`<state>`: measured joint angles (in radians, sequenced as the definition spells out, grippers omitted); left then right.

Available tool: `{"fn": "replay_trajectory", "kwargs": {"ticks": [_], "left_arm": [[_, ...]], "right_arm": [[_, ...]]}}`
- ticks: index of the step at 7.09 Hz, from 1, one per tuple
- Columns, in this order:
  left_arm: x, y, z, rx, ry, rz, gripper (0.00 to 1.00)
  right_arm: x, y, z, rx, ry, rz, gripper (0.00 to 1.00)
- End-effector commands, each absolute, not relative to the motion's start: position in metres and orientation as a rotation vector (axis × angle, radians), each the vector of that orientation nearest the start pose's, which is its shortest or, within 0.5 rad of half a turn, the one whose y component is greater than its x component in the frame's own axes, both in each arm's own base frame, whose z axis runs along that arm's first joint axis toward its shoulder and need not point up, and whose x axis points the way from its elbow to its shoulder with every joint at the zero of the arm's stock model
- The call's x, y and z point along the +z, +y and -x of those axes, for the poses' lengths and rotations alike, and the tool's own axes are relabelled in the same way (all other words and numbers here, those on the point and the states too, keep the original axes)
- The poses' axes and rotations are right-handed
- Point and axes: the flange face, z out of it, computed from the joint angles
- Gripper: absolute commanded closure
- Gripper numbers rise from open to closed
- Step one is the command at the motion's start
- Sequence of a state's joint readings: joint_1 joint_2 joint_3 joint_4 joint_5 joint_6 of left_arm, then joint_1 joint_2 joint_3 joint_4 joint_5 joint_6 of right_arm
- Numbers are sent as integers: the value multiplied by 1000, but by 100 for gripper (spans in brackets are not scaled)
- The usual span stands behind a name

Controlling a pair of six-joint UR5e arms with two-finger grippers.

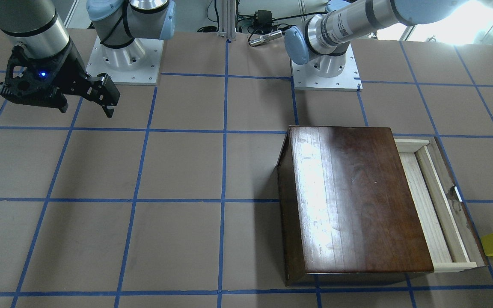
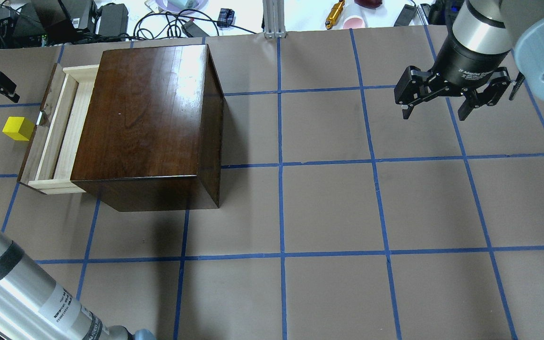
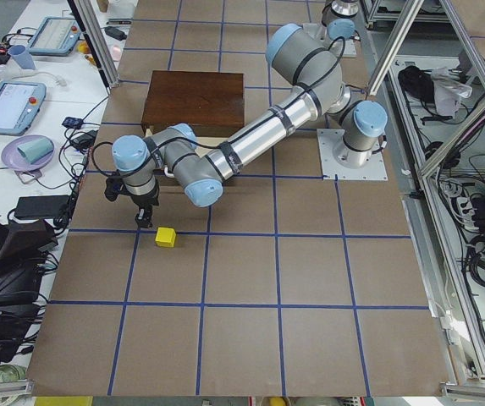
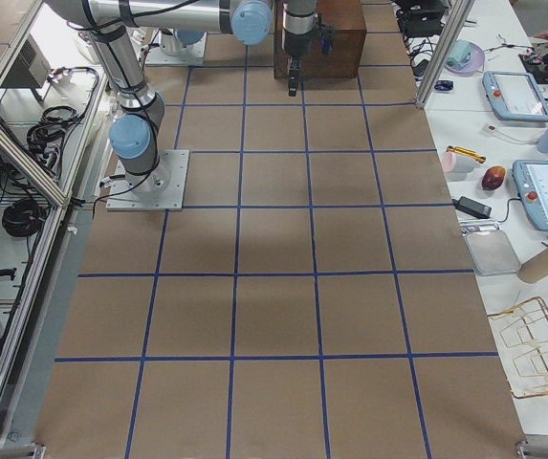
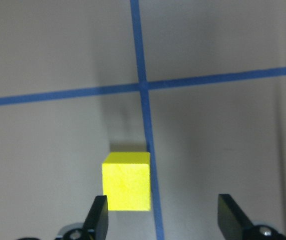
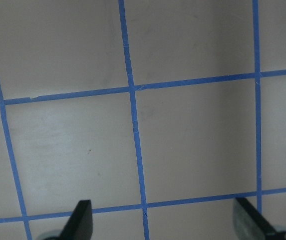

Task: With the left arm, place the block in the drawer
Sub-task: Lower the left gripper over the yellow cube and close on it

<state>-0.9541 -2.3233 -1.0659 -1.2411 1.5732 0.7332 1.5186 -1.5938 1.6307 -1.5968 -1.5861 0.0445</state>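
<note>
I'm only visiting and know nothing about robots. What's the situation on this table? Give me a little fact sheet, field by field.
block: small yellow cube on the table, outside the drawer, beside its front board
drawer: pulled partly out of the wooden box; the visible part holds nothing
left gripper: open, hovers close to the block, not holding it
right gripper: open, holds nothing, above the table far from the wooden box
task status: block not yet in the drawer
</note>
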Motion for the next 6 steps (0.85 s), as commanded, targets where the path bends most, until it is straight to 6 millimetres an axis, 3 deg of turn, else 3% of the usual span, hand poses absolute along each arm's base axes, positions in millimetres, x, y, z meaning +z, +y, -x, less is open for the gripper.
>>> {"fn": "replay_trajectory", "kwargs": {"ticks": [1, 4, 6], "left_arm": [[253, -720, -349, -96, 3075, -224, 20], [229, -712, -364, -31, 3062, -297, 19], [205, -706, -361, 22, 3085, -308, 19]], "right_arm": [[472, -487, -107, 17, 3153, -152, 0], [472, -487, -107, 17, 3153, -152, 0], [472, -487, -107, 17, 3153, -152, 0]]}}
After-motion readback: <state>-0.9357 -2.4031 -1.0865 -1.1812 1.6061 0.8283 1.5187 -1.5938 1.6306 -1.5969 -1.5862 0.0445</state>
